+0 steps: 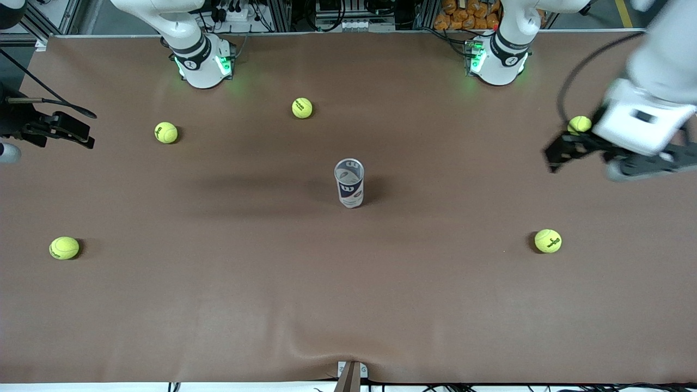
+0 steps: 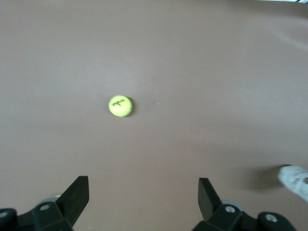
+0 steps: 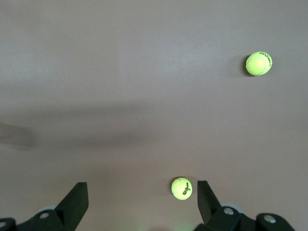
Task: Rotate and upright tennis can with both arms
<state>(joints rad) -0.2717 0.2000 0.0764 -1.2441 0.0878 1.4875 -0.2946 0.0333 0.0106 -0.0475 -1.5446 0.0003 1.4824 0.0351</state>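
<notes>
I saw the tennis can (image 1: 349, 184) upright mid-table, both grippers spread wide and holding nothing.

Starting from the right arm's end, my right gripper (image 1: 69, 129) hung over the table's edge with its fingers (image 3: 73, 206) released. Below it lay a ball (image 3: 181, 188) printed "Wilson", and another ball (image 3: 259, 63) with dark lettering I couldn't read. In the front view a third ball (image 1: 302, 108) sat near the bases. The can's label was white and dark blue, open silver rim up, well apart from every ball. A ball (image 1: 548, 240) with dark print lay toward the left arm's end. My left gripper (image 1: 563, 151) hovered over that end, fingers (image 2: 74, 196) parted, partly covering another ball (image 1: 580, 124).
</notes>
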